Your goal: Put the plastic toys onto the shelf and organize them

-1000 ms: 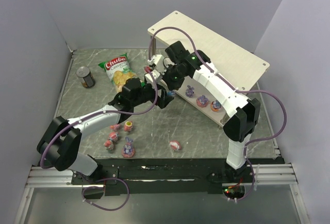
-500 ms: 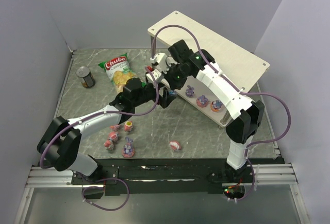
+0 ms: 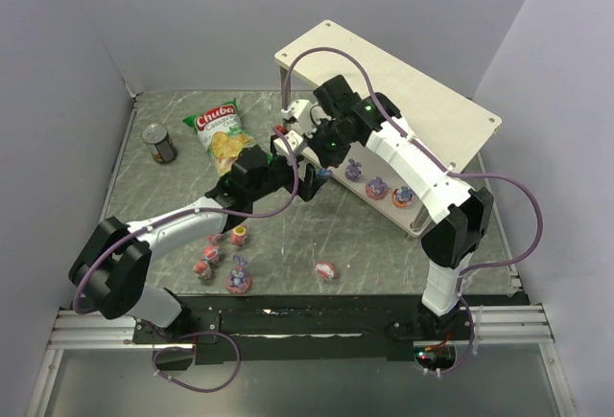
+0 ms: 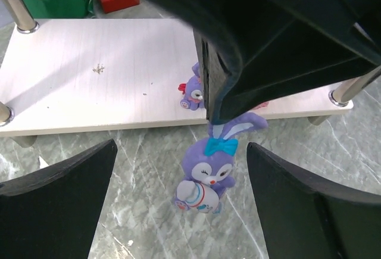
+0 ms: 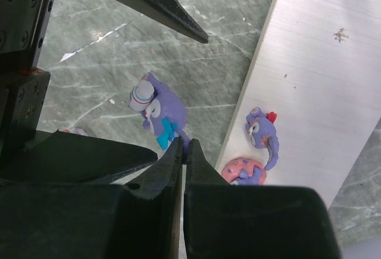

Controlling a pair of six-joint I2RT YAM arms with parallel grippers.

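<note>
A purple bunny toy [image 4: 208,169] with a blue bow hangs by one ear well above the table, in front of the shelf's lower board [image 4: 119,74]. My right gripper [image 5: 184,143] is shut on that ear, with the bunny toy [image 5: 158,107] below its tips. My left gripper [image 4: 181,146] stands open, one finger on each side of the bunny without touching it. Three toys [image 3: 377,187] rest on the shelf's lower tier [image 3: 422,225]. Several more toys [image 3: 238,278] lie on the table near the left arm, and a pink-red one [image 3: 327,269] lies alone.
A green chip bag [image 3: 221,129] lies at the back left, with a dark can [image 3: 160,144] beside it. The right arm lies across the shelf's top board [image 3: 403,81] in the top view. Walls close off the table at the back and on both sides.
My left jaws have spread a little wider round the bunny. My right wrist has shifted slightly, still holding the ear.
</note>
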